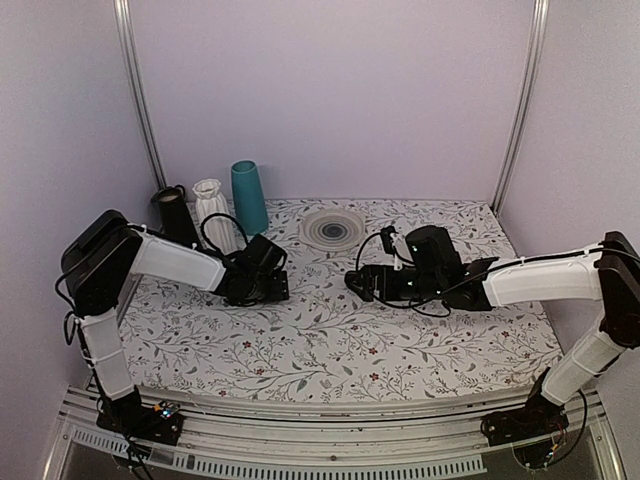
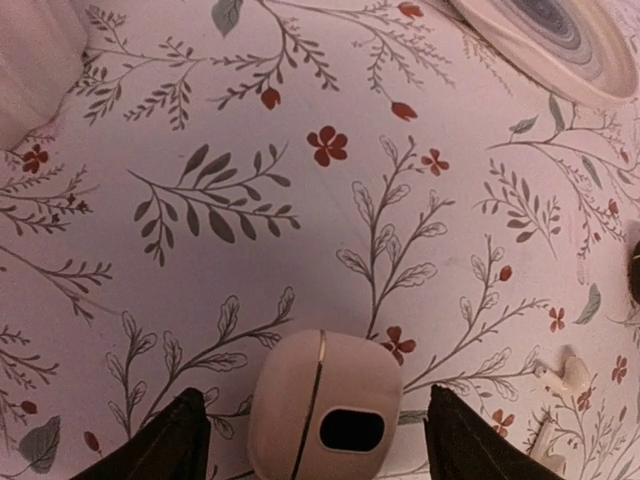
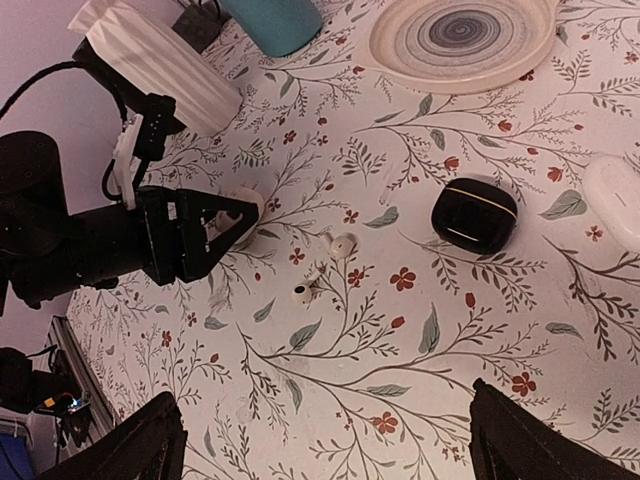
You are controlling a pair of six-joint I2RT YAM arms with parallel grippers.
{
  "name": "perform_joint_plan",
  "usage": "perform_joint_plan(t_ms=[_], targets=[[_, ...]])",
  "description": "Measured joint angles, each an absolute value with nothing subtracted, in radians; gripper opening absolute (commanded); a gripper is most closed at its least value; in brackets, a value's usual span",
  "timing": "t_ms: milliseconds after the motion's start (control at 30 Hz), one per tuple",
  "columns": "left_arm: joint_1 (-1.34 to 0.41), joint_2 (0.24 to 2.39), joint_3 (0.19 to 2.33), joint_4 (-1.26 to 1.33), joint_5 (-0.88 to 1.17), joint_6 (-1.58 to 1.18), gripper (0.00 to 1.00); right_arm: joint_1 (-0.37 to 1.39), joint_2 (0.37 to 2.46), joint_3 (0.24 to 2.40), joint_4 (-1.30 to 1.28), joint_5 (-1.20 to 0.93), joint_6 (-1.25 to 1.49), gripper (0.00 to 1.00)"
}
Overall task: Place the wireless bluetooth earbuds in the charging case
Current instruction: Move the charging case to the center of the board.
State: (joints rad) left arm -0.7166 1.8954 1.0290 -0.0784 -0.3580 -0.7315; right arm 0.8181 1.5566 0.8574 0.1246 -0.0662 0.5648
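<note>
Two arms reach in from the near rail (image 1: 330, 415), one on each side. In the top view a broad band of the floral table (image 1: 330, 350) lies between that rail and both grippers.

The left gripper (image 2: 315, 398) stands open around one charging case (image 2: 330, 412), a cream-white shell with a thin seam. Cloth shows between the case and each finger, so the gripper holds nothing. The right gripper (image 3: 322, 393) is spread wide over printed cloth alone.

Two white earbuds (image 3: 343, 243) lie loose and close together at 3 o'clock of the case in the left wrist view. In the right wrist view one black case (image 3: 473, 215) sits at 3 o'clock of them, apart. One white rounded object (image 3: 615, 200) is cut by the frame edge beyond it.

Farther back, one ringed plate (image 1: 332, 228) sits at 12 o'clock. Three vases crowd the corner at 10 o'clock: the black vase (image 1: 175, 212), the ribbed white vase (image 1: 212, 212) and the teal vase (image 1: 249, 197). The left gripper is near the white one. Pale walls (image 1: 330, 100) close the left, right and far edges.
</note>
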Motion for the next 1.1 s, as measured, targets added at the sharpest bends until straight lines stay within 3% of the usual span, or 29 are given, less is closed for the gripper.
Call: perform_joint_plan(t_ms=[333,1100], targets=[[-0.717,1.911,1.040,-0.134,-0.410,-0.856,0.83,0.818,1.514,0.839,0.134,-0.065,0.555,0.99],[-0.660,1.705,0.793,-0.118,-0.395,-0.886,0.82,0.818,1.513,0.817,0.159,-0.083,0.557,0.99]])
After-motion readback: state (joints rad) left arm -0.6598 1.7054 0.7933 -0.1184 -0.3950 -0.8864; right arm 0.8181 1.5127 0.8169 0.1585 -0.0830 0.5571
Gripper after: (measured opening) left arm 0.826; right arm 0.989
